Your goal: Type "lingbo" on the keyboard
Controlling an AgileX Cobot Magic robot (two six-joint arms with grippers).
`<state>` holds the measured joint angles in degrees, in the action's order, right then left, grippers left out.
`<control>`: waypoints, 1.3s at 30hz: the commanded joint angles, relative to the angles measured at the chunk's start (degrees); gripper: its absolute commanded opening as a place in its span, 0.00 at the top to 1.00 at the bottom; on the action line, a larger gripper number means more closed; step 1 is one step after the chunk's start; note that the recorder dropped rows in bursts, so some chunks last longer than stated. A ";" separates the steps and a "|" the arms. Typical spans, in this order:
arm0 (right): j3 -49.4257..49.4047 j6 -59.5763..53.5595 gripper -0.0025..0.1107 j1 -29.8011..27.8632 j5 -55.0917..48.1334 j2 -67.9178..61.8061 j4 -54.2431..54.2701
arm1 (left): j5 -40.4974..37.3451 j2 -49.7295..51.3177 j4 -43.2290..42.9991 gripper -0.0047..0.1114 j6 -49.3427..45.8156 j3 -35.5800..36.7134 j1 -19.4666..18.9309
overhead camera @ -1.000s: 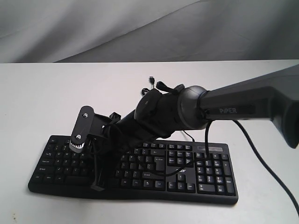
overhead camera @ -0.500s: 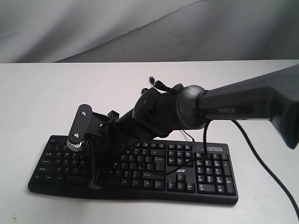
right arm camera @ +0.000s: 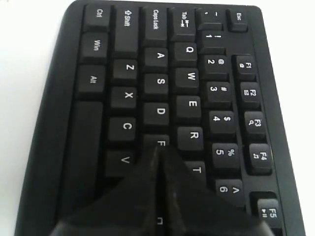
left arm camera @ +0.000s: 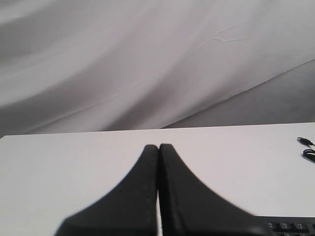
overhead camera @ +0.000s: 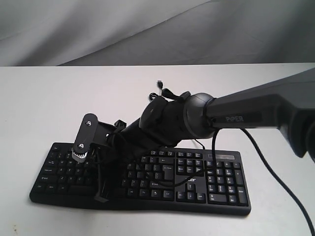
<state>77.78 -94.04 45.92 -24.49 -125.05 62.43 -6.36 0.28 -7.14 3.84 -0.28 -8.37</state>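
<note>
The black keyboard (overhead camera: 221,187) with white legends lies along the near part of the white table (overhead camera: 39,98). My right arm reaches across it from the right. Its gripper (overhead camera: 102,196) points down at the left half of the keys. In the right wrist view the right gripper (right arm camera: 160,150) is shut and empty, with its tip at the F key (right arm camera: 158,141) and covering the keys behind it. My left gripper (left arm camera: 158,146) is shut and empty above bare table, and a corner of the keyboard (left arm camera: 290,227) shows at the edge of that view. The left gripper is hidden in the exterior view.
The keyboard's thin USB cable and plug (overhead camera: 160,84) lie loose on the table behind the keyboard, also seen as the cable end (left arm camera: 306,142) in the left wrist view. A grey cloth backdrop (overhead camera: 147,29) hangs behind the table. The right arm's own cable (overhead camera: 275,177) trails over the number pad side.
The right arm's wrist has stayed in place over the keyboard. Its shut fingertips stay over the same patch of the left half.
</note>
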 commanded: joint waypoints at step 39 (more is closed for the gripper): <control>0.04 6.03 0.98 0.34 -6.11 2.71 -6.74 | 0.56 -0.28 -0.01 0.96 0.12 0.28 0.38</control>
<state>77.78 -88.34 45.99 -29.78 -122.80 56.36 -6.36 0.28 -7.14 3.84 -0.28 -8.37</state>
